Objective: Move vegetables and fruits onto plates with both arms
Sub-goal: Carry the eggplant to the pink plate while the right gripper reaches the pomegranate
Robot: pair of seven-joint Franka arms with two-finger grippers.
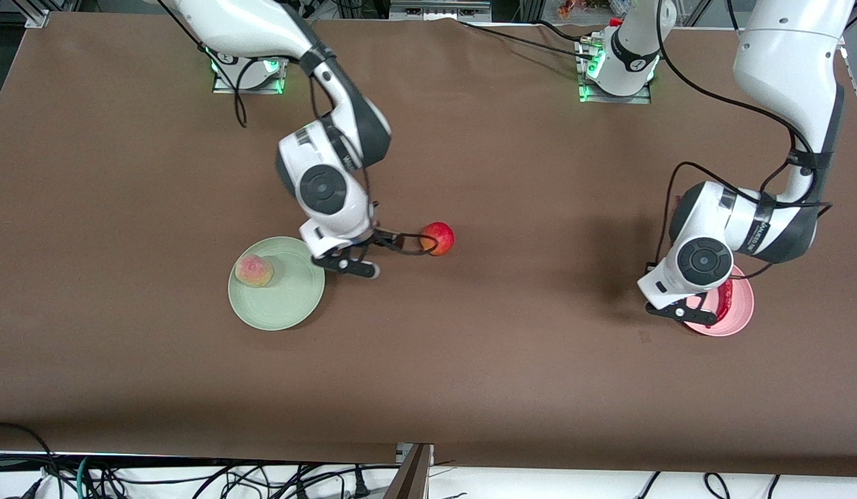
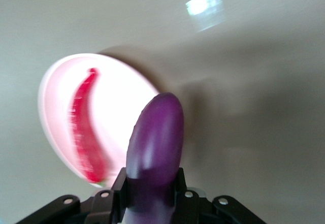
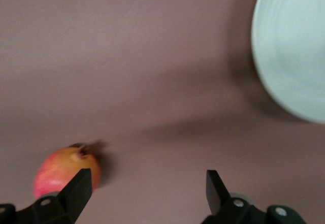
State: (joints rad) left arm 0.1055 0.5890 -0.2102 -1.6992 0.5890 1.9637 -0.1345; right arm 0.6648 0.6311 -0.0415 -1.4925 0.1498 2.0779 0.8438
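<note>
Eggplant point(image 2: 155, 148) delivery is the step in hand. Front view: the left gripper point(image 1: 680, 313) hangs over the pink plate's point(image 1: 740, 308) rim; the right gripper point(image 1: 345, 265) hangs between the green plate point(image 1: 290, 305), which holds the peach point(image 1: 254, 270), and the red fruit point(image 1: 438, 238) on the counter point(image 1: 512, 360).

Left wrist view: the gripper clamps the eggplant above the plate beside 1 chili point(image 2: 86, 132); next, likely lower and release.

Right wrist view: fingers point(image 3: 78, 186) wide, fruit off-centre; likely centre it first.

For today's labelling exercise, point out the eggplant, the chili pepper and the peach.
eggplant point(image 2: 155, 142), left wrist view, on its glossy purple body above the fingers.
chili pepper point(image 2: 86, 132), left wrist view, mid-length of its red body.
peach point(image 1: 254, 271), front view, centre of its fuzzy top.
</note>
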